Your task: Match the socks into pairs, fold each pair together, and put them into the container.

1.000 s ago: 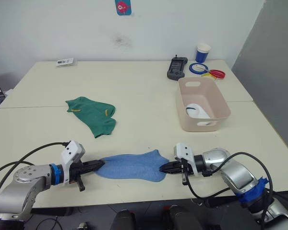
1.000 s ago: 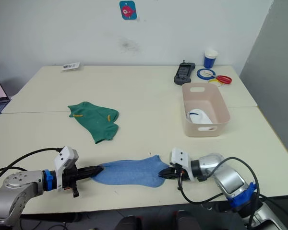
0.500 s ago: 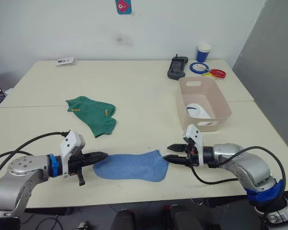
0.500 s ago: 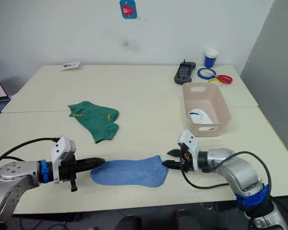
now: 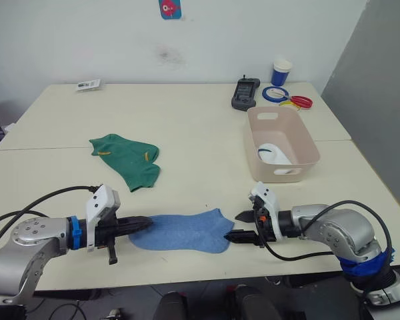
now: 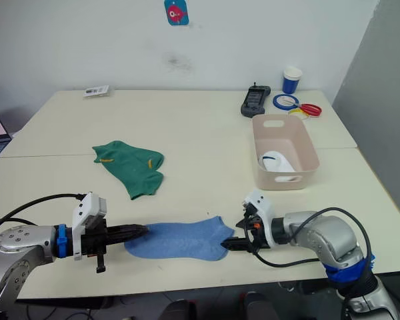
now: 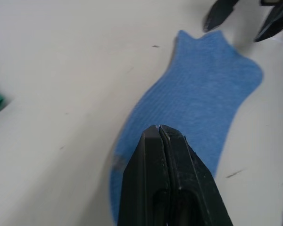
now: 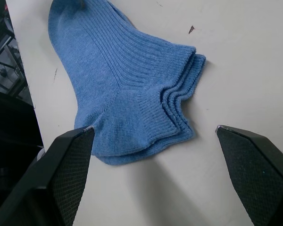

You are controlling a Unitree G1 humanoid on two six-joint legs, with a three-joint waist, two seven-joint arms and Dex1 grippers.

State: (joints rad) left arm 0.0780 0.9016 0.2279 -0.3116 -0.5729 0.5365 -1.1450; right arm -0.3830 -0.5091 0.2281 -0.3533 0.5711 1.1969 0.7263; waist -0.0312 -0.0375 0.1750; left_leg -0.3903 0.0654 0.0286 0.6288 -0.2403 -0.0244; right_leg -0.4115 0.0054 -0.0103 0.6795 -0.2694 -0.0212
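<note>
Inside the pink container (image 5: 299,141) lies a folded white pair (image 5: 275,155).

A cream-coloured table (image 5: 187,120) stands against a pale wall, a seam running across its top. At the far right corner, a blue-and-white paper cup (image 5: 281,71) sits beside a blue ring (image 5: 276,95), with a yellow ring (image 5: 290,103) and a pair of red-handled scissors (image 5: 301,103) overlapping just next to it. A dark handheld device (image 5: 245,93) (its exact type cannot be told) lies near the rings. A small printed card (image 5: 89,85) rests at the far left edge. A blue sticker with a red figure (image 5: 170,9) hangs on the wall.
</note>
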